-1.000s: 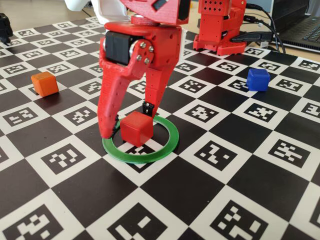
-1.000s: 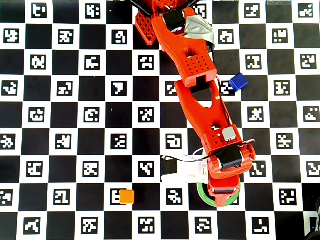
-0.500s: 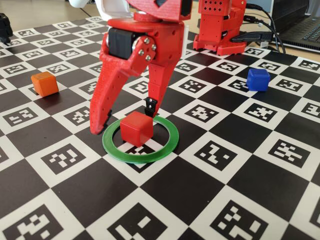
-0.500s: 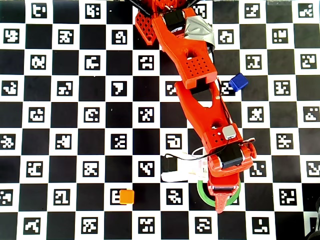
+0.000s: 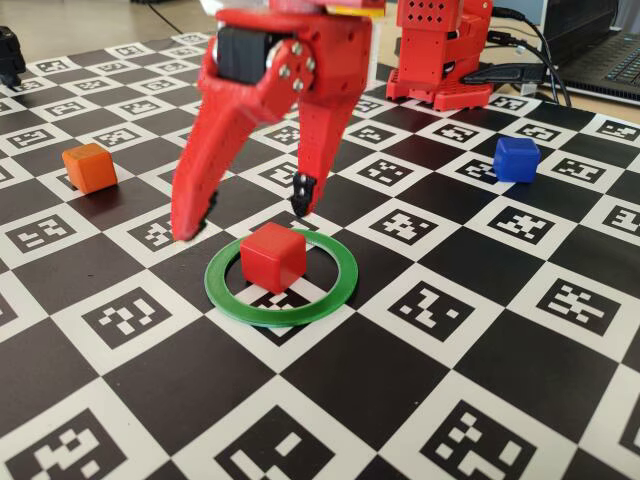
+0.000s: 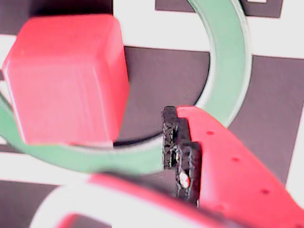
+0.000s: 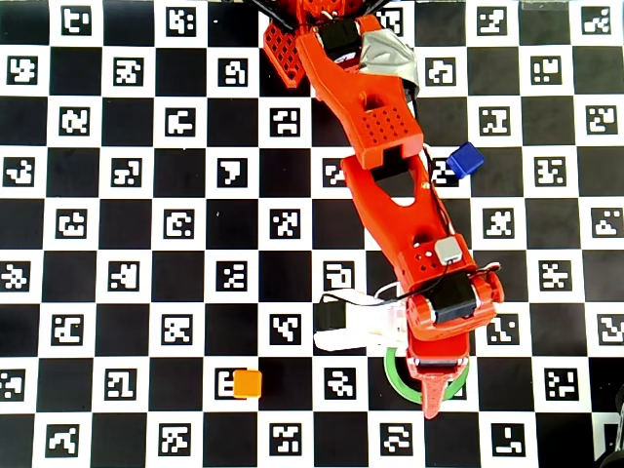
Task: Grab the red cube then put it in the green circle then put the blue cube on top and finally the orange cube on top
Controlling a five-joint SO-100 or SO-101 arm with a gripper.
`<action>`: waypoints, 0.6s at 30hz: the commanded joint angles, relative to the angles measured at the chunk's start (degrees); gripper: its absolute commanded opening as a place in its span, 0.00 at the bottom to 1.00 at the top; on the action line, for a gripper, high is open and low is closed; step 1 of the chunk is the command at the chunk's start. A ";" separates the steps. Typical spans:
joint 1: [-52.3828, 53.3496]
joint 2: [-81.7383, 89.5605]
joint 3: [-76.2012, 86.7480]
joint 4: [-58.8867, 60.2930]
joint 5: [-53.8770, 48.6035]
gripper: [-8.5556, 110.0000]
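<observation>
The red cube sits on the board inside the green circle. My red gripper is open and empty; its two fingertips hang just behind the cube, one on each side, not touching it. In the wrist view the red cube is large at upper left, inside the green circle, with one of my fingers to its right. The blue cube lies far right, the orange cube far left. In the overhead view my arm hides the red cube; the green circle, orange cube and blue cube show.
The board is a black-and-white checker mat with printed markers. The arm's red base stands at the back. A laptop and cables lie at the back right, and a dark object at the back left.
</observation>
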 commanded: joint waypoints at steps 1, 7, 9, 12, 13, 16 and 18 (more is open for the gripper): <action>2.11 14.85 5.54 1.93 -0.70 0.51; 4.92 30.41 26.19 -4.04 -1.23 0.51; 5.80 35.42 32.52 -5.89 -0.26 0.51; 7.03 41.04 39.02 -6.68 1.23 0.51; 7.38 42.63 40.96 -6.68 1.67 0.50; 8.26 47.37 46.76 -6.77 2.02 0.50; 8.53 50.45 50.36 -6.50 2.55 0.50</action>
